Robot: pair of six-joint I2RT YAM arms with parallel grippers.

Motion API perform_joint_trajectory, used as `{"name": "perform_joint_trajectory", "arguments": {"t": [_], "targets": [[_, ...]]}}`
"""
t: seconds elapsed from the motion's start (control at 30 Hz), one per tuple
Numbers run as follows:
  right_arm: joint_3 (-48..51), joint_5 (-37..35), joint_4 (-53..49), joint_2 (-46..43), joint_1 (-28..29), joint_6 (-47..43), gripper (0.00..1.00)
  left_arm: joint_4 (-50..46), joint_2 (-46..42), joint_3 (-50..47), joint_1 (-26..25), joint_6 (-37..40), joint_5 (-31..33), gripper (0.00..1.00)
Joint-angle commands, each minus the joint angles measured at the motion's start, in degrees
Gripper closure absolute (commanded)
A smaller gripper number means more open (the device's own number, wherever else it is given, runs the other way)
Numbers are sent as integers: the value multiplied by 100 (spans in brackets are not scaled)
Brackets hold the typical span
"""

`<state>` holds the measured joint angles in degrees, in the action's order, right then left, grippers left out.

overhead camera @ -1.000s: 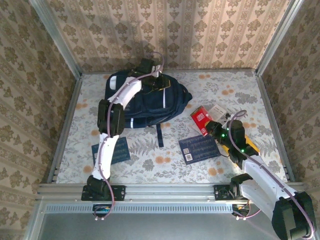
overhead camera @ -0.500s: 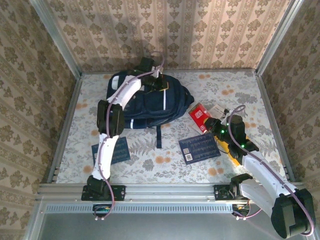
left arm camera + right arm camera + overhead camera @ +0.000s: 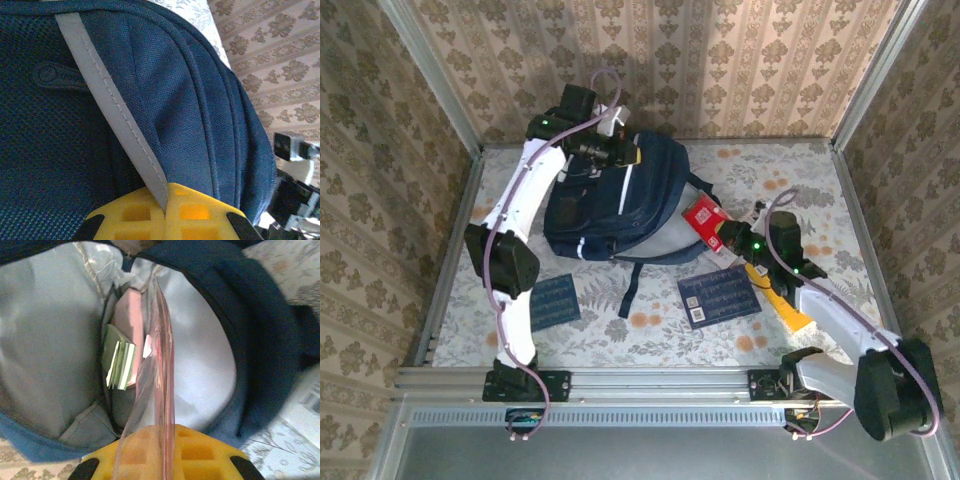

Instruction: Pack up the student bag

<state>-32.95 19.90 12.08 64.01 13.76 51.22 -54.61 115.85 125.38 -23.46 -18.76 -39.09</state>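
Two grippers were engaged on the large dark navy fabric backpack with white stripe trims (image 3: 600,215). It lay left of centre in the upper half of the overhead frame, on the floral-patterned table (image 3: 800,180), with its open mouth turned toward the right of the frame.

Handling, as judged: the backpack was soft and limp, and its mouth would sag shut without support. The sewn trims and the rim of the opening looked the firmest places to take hold. The woven cloth offered fair friction and nothing fragile.

Left gripper (image 3: 625,153) (image 3: 165,212): its yellow fingers (image 3: 135,217) were closed tight on a fold of navy cloth at a white stripe (image 3: 117,115), holding the top of the backpack up. The left arm rose from its base at the lower left, elbow out toward the left edge, forearm reaching to the upper centre.

Right gripper (image 3: 728,240) (image 3: 167,450): it was clamped on a flat red packet in clear wrap (image 3: 705,218) (image 3: 160,355). The packet stood edge-on, its leading end inside the pale grey lining (image 3: 665,248) (image 3: 45,340). The right arm lay low, extended from the lower right toward the centre.

One flat navy printed booklet (image 3: 718,297) and a second booklet (image 3: 554,301) lay on the table below the backpack, apart from it.
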Motion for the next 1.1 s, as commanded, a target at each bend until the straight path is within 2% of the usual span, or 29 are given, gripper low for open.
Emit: {"name": "perform_joint_trajectory", "arguments": {"t": [0.0, 0.13, 0.23, 0.33, 0.4, 0.57, 0.63, 0.7, 0.77, 0.87, 1.07], "targets": [[-309, 664, 1072, 306, 273, 185, 99, 327, -374, -146, -66, 111, -630, 100], [-662, 1040, 1701, 802, 633, 581, 100, 462, -360, -296, -159, 26, -714, 100], [-811, 949, 1966, 910, 685, 981, 100, 439, -270, -510, -233, 23, -640, 98], [-888, 988, 2072, 970, 686, 1204, 100, 355, -318, -731, -537, 29, -273, 63], [-818, 1011, 2313, 990, 686, 1422, 100, 277, -476, -840, -649, 109, 82, 47], [-705, 1075, 2894, 1089, 686, 1918, 100, 1, -905, -792, -900, 231, 722, 30], [-722, 1111, 2980, 1147, 682, 2013, 100, -281, -961, -663, -1138, 502, 1143, 22], [-683, 1065, 3070, 1165, 688, 2075, 100, -621, -863, -517, -1366, 727, 1635, 19], [-670, 1033, 3070, 1183, 700, 2078, 100, -769, -715, -485, -1529, 854, 1738, 18], [-677, 1017, 3077, 1195, 740, 2046, 100, -953, -545, -407, -1739, 964, 2419, 16], [-621, 941, 3042, 1137, 834, 1965, 100, -1095, -314, -362, -1899, 1138, 3248, 17]]}}
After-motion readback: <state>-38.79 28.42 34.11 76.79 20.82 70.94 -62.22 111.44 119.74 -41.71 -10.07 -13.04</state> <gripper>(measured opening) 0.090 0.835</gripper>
